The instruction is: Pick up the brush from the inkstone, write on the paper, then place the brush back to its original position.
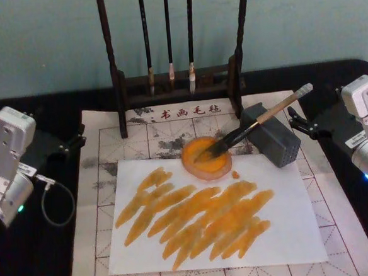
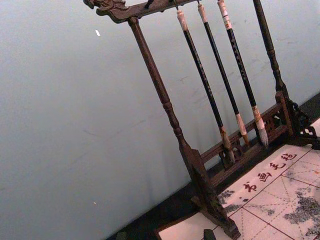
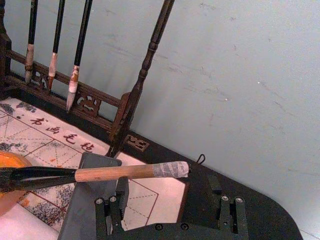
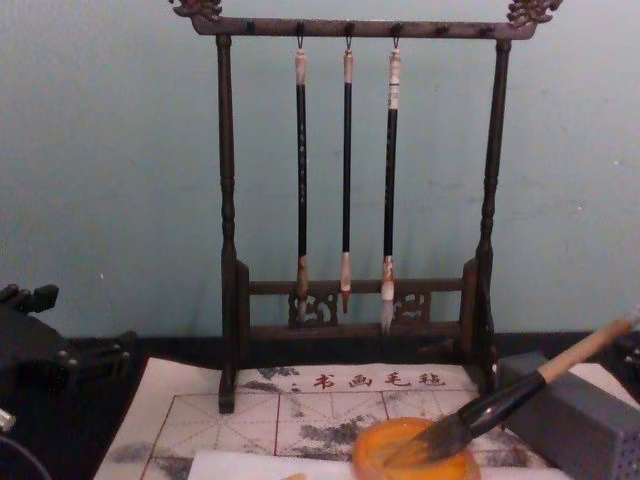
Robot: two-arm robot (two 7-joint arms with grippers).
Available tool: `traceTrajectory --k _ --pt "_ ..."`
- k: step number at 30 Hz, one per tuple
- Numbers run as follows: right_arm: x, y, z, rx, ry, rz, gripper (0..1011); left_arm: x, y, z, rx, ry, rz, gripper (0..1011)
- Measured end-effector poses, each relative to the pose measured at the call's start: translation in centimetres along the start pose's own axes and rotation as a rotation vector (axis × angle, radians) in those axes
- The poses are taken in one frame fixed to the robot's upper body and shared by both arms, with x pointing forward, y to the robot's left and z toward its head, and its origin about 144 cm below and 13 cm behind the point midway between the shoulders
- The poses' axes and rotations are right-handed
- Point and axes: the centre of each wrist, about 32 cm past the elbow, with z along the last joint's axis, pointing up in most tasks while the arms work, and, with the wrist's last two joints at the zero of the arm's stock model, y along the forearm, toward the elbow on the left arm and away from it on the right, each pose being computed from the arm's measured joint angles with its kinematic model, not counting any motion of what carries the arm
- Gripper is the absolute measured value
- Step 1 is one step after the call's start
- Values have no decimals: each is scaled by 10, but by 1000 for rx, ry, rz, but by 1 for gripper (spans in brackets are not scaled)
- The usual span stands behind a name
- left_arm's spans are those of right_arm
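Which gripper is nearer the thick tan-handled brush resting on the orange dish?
Right. The right gripper sits just beside the thick tan-handled brush; the left gripper is across the gridded mat.

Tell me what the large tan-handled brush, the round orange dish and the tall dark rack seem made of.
Large tan-handled brush: handle looks like matte wood or bamboo, whitish tape-like wrap at its end. Round orange dish: possibly glazed ceramic or stone, smooth sheen. Tall dark rack: apparently dark-stained wood, turned posts, carved base.

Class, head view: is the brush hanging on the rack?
No, the brush lies with bristles in the inkstone and handle on the grey block.
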Motion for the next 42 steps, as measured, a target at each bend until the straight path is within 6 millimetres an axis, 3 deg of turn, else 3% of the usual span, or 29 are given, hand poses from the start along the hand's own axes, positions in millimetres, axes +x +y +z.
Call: traceTrajectory --k 25,33,42 --pt "1 0 0 1 3 -4 1000 0 0 0 0 0 0 1001" --pt "5 -7 -1 16 76 -15 1000 0 0 0 0 0 0 1001" --pt "10 -20 -5 44 282 20 1000 0 0 0 0 0 0 1001"
